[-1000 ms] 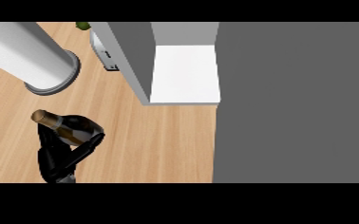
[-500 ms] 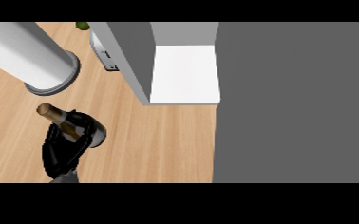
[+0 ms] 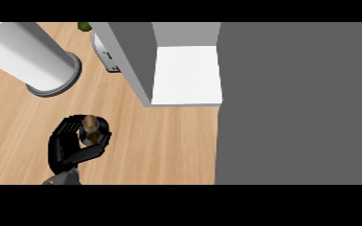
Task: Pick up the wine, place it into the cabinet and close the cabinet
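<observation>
While the wine bottle stands nearly end-on to the head view in the lower left of the frame, its brown neck pointing up at the camera, the black hand is curled round its dark body, fingers on the left and thumb on the right, so the hand holds the wine. Which of the robot's hands this is cannot be told for sure: only one shows, coming up from the lower edge at the frame's left, which suggests the left; the other is out of view.

The bottle sits over the wooden counter, well apart from the open cabinet, whose white shelf floor lies at upper centre between a grey side wall and a large grey panel on the right, probably the door.

To carry out the step well, the bottle should probably be kept upright and moved up and right across the frame, clearing the cabinet's lower front edge before it goes in. A white cylinder on a grey base stands at upper left; the path should bend away from it.

The forearm barely shows; the wrist enters near the bottom edge with the palm turned toward the bottle.
</observation>
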Motion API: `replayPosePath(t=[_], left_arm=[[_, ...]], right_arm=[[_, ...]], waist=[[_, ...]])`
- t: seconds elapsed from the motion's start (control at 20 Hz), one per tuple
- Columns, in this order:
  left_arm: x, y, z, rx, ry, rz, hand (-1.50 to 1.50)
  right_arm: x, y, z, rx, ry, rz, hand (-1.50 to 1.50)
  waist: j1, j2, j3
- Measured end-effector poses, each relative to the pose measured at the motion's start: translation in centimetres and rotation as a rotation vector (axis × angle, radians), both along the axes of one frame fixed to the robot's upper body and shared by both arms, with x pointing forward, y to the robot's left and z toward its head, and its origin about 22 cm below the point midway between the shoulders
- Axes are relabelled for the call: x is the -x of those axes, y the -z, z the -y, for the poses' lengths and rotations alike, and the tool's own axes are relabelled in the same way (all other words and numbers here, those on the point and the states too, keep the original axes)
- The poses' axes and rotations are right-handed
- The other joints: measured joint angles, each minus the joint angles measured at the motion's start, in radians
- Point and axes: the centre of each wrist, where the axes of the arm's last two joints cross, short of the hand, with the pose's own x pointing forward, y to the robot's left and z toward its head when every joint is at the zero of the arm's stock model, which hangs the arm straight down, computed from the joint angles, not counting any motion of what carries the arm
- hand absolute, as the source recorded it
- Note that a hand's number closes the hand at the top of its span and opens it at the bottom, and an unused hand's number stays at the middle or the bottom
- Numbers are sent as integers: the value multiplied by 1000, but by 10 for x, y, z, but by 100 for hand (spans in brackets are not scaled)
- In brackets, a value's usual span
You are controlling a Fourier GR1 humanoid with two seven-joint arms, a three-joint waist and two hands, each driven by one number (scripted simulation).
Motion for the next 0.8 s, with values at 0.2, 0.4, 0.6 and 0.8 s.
replayPosePath(t=[0.2, 0.4, 0.6, 0.8], left_arm=[[12, -4, -4, -38, 173, 11, 150], [26, -9, -1, -59, 232, 25, 150], [33, -24, 4, -99, 232, 69, 150], [38, -45, 10, -80, 253, 127, 150]], right_arm=[[-1, -1, 1, 9, 2, 5, -150], [-1, -2, -3, -5, -8, -9, -150], [1, 1, 1, 2, 4, -11, -150], [1, 1, 0, 3, -4, -19, -150]], waist=[[3, -2, 1], [6, 1, -2], [7, 3, -4], [9, 3, -5]])
